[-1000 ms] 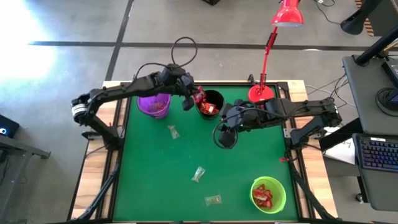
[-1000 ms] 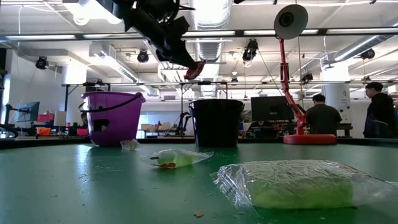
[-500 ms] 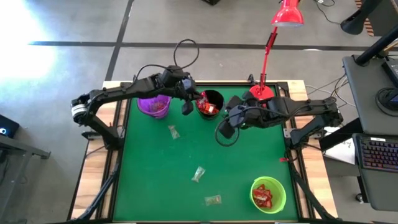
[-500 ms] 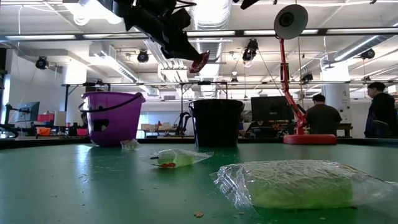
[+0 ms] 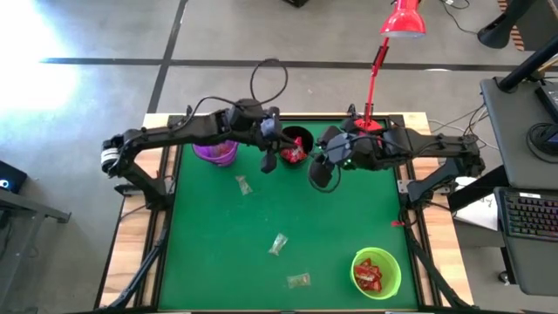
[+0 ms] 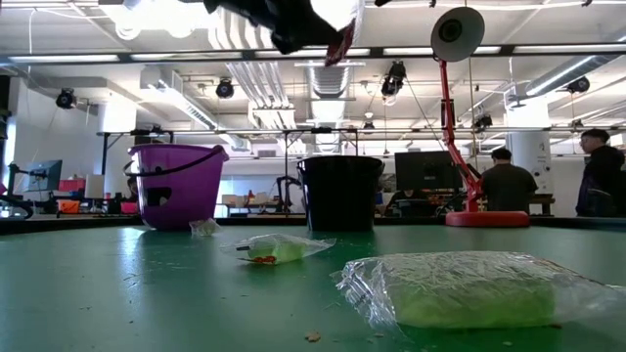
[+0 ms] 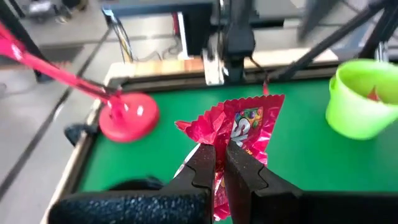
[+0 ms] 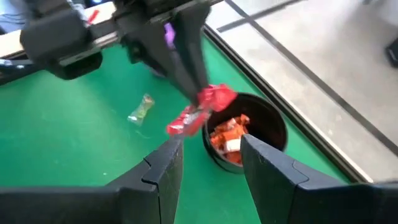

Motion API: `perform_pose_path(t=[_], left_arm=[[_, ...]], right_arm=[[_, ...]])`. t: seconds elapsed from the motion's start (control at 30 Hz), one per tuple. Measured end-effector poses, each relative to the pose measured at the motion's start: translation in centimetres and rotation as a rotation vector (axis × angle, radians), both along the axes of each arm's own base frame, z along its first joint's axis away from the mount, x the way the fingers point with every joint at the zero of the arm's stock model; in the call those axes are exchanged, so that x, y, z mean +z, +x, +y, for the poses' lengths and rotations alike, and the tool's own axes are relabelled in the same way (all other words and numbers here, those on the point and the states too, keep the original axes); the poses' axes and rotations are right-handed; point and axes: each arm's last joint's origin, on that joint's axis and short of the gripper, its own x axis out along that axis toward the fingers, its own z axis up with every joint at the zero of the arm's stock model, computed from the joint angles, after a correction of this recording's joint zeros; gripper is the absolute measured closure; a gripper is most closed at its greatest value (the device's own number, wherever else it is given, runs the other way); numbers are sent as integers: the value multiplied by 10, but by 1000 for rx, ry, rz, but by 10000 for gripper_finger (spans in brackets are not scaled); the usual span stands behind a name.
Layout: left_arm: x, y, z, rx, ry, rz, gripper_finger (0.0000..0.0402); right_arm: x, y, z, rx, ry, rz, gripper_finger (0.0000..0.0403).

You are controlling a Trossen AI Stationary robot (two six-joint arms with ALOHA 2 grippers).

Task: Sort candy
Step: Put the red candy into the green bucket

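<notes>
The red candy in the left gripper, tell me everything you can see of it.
The red candy is a crinkly, glossy red wrapper with white and coloured lettering, flared at the top like a fan. The left gripper is shut on its lower part, and nothing else touches it. It hangs in the air beside the rim of the black cup, not yet over the opening, above the green table. The black cup already holds orange-red sweets.
</notes>
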Motion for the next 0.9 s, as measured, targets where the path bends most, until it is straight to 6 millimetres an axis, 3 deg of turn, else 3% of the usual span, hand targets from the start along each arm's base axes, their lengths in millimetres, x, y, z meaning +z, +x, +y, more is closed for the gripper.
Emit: perform_pose_path(t=[0.33,0.9], left_arm=[[33,-1,5,53,59,-55,402],[32,0,-2,32,52,-41,402]], right_arm=[[1,4,3,110,40,-10,258],[-3,11,-9,22,85,-38,198]])
